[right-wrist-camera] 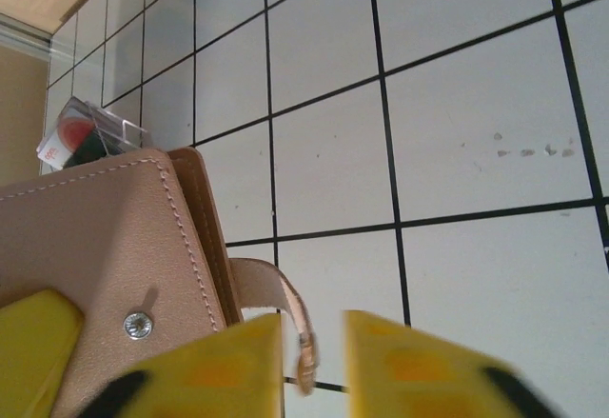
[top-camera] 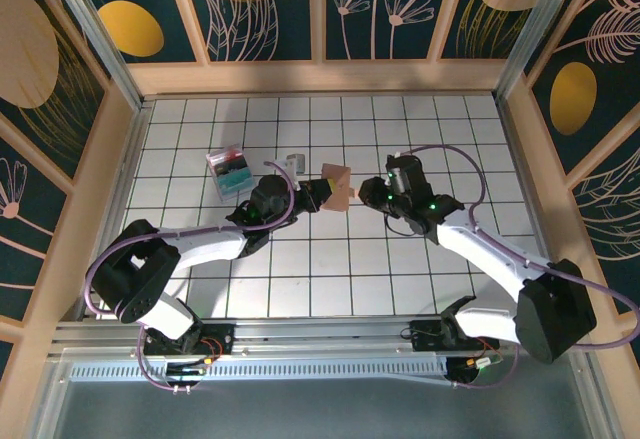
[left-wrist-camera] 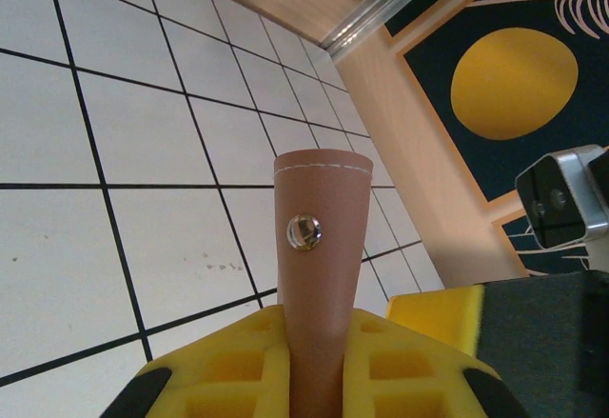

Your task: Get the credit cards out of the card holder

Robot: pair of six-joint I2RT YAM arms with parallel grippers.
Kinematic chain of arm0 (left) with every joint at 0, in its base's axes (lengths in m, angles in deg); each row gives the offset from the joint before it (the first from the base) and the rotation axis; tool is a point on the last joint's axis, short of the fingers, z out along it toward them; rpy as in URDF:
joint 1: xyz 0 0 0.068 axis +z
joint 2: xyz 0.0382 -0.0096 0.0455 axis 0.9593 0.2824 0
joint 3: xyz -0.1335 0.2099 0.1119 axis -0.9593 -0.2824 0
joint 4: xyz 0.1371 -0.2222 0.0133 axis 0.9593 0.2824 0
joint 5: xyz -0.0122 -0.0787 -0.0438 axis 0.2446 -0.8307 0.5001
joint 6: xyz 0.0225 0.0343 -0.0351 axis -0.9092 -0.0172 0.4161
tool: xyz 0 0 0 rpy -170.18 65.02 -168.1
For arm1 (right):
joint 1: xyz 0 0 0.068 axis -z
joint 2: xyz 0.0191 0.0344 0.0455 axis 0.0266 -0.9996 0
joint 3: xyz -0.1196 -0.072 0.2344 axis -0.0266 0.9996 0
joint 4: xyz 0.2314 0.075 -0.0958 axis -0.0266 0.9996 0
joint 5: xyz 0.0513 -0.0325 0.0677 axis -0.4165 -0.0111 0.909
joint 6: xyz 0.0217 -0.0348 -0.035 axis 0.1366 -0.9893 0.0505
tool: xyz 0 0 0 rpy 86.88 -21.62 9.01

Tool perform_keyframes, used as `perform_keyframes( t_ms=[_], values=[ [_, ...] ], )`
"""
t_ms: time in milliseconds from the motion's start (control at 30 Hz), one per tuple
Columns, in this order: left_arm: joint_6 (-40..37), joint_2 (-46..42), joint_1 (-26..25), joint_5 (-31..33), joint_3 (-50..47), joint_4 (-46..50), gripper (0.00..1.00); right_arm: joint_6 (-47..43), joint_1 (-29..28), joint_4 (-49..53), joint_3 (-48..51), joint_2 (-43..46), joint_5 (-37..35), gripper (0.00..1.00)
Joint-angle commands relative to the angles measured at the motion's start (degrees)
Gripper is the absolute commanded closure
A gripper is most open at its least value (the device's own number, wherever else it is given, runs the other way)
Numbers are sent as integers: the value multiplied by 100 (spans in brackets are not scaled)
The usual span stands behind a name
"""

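Clamping card holder [top-camera: 338, 190] body tight in left gripper [left-wrist-camera: 316, 347]. Right gripper [right-wrist-camera: 314, 347] slightly open, empty, flap [right-wrist-camera: 100, 237] just beside it: pinch flap edge, peel slowly.

- Top external: high above and behind left claw [top-camera: 322, 197] and right claw [top-camera: 368, 195], looking down on the whole table [top-camera: 400, 289].
- Left wrist: close behind left claw, facing past its tips.
- Right wrist: likewise behind right claw, sharing the card holder [right-wrist-camera: 95, 247] with both others.
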Motion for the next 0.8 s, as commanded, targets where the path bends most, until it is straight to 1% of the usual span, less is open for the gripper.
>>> perform_keyframes(
  t_ms=[0,100,200,267,433,567,767],
  values=[
    [-43,-191,20,133,12,-278,100,-265,67,6,74,250,-78,64],
    [-92,-219,25,145,11,-234,100,-354,89,-126,139,375,15,56],
    [-112,-229,22,137,25,-212,100,-470,87,-364,279,453,263,45],
    [-144,-247,24,102,24,-212,100,-553,169,-603,411,471,529,42],
    [-249,-346,26,8,7,-207,100,-598,446,-1352,801,509,1358,42],
    [-323,-466,20,-68,-7,-161,100,-605,542,-1697,926,485,1781,44],
    [-356,-554,22,-487,29,-239,100,-650,644,-2450,1115,507,2589,45]
  ],
)
